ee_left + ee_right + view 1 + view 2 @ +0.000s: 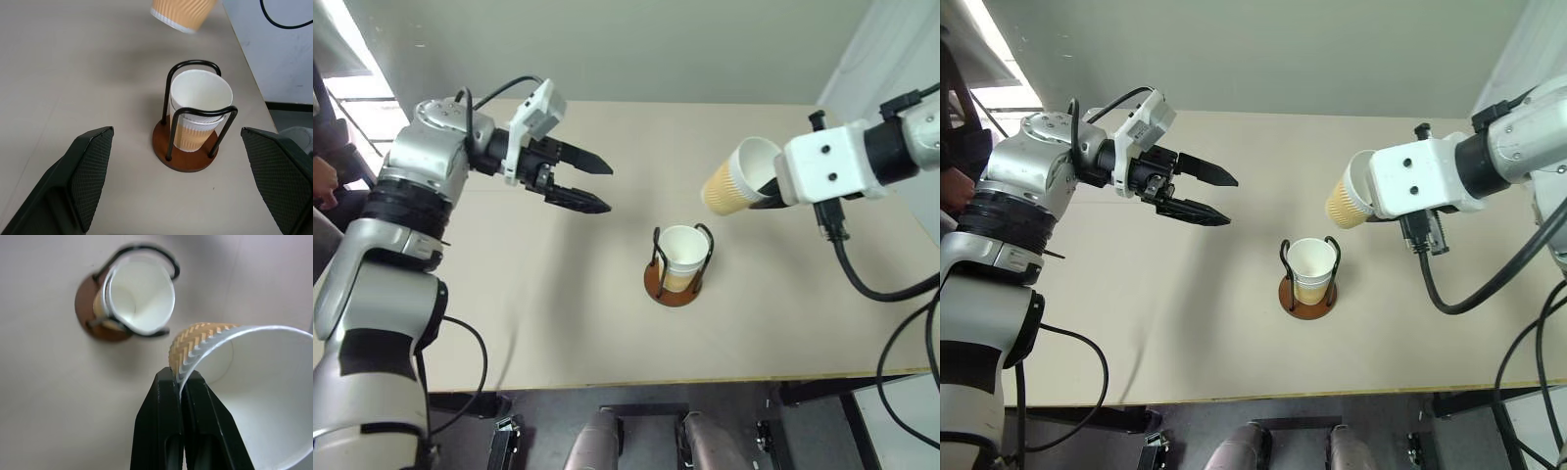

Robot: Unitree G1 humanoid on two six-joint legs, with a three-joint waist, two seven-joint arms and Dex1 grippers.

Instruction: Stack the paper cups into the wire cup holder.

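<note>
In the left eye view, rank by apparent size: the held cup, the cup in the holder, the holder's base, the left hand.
1. left hand
2. held cup, which sits nearer the camera
3. cup in the holder
4. holder's base, mostly covered

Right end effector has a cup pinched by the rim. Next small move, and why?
Probably carry it across until it hangs over the black wire cup holder, then lower. The right end effector pinches the rim of the tan ribbed paper cup, tilted and off to one side of the stacked cups in the holder.
</note>
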